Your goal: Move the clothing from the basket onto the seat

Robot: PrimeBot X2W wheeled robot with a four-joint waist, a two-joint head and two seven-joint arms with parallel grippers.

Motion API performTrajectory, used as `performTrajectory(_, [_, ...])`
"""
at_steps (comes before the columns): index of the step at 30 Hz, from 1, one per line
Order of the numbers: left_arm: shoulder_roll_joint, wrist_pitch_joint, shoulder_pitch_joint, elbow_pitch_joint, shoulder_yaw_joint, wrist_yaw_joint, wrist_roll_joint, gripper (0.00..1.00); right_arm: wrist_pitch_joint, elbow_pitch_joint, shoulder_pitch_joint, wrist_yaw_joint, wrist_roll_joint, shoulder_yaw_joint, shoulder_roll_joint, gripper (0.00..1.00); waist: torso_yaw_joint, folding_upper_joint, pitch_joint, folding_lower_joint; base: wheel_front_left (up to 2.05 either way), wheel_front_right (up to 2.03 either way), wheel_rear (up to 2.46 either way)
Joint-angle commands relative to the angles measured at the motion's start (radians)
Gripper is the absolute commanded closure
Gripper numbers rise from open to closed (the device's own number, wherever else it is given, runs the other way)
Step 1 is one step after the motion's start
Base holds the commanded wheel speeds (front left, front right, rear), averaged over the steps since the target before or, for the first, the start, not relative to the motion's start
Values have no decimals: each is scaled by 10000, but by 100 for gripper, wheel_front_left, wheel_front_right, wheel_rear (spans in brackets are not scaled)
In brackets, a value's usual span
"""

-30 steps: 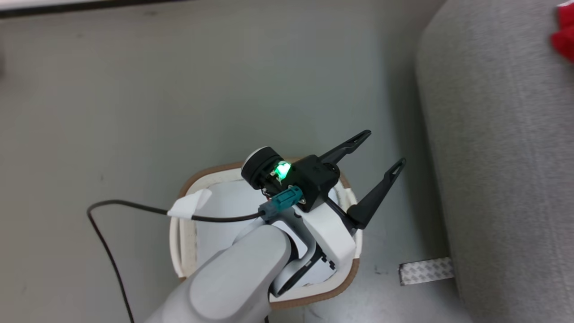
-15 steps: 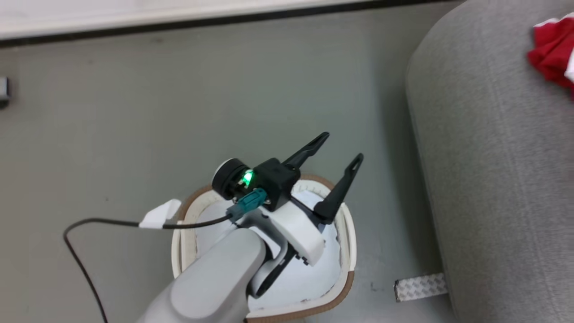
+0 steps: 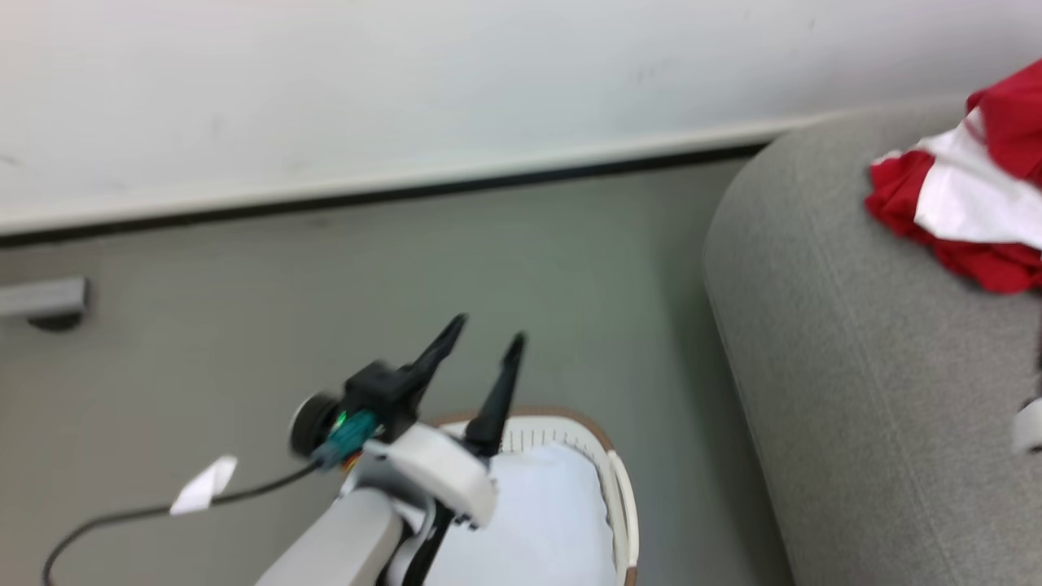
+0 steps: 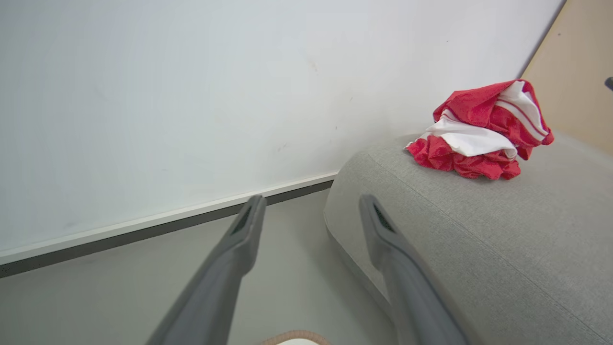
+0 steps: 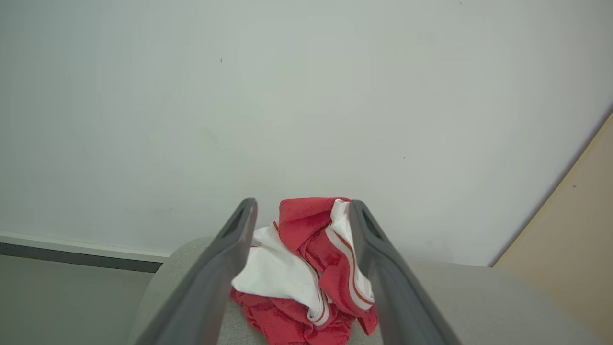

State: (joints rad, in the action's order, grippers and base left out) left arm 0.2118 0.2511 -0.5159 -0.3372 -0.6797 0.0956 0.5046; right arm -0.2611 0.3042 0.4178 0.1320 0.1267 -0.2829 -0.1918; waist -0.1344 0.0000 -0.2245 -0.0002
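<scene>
The right gripper (image 5: 302, 205) holds its fingers apart, clamped on nothing, the clothing (image 5: 301, 273) framed between them in a heap on the seat (image 5: 479, 306) — the left gripper (image 3: 488, 329), open as before, hangs over the basket (image 3: 623, 488) while the head camera has tilted up — so delivery looks done.

Grey floor (image 3: 244, 277) meets white wall (image 3: 407, 81) along a dark-edged baseboard (image 3: 488, 181)

Home setting, grey sofa (image 3: 855, 391), laundry basket (image 3: 541, 431)
</scene>
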Motion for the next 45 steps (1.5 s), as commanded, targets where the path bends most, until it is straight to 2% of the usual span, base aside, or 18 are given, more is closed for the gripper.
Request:
performTrajectory(1, [170,66,388,-2,162,107,110,0,-24,-211,-436,-26,-152,168,132,0,43,0,746,2,0,0,0])
performTrajectory(6, [479,128,1589,12,793,520,301,0,-26,-794,-1736,-26,-468,776,650,0,134,0,1668,2,0,0,0])
performTrajectory(13, [714,130,2955,496,1768,822,20,0,-25,-1230,-2917,-26,-694,1336,1085,0,200,0,2210,2,0,0,0])
performTrajectory(19, [512,133,3933,880,2836,839,-523,0,-27,-1272,-3666,-26,-805,1758,1318,0,283,0,2453,2,0,0,0])
performTrajectory(29, [-156,133,5147,1064,4436,395,-1615,0,-28,-833,-4425,-26,-869,2291,1423,0,528,0,2764,2,0,0,0])
performTrajectory(45, [-1062,134,5519,995,5643,-495,-2828,0,-28,-521,-4629,-27,-1446,2444,1428,0,665,0,2868,2,0,0,0])
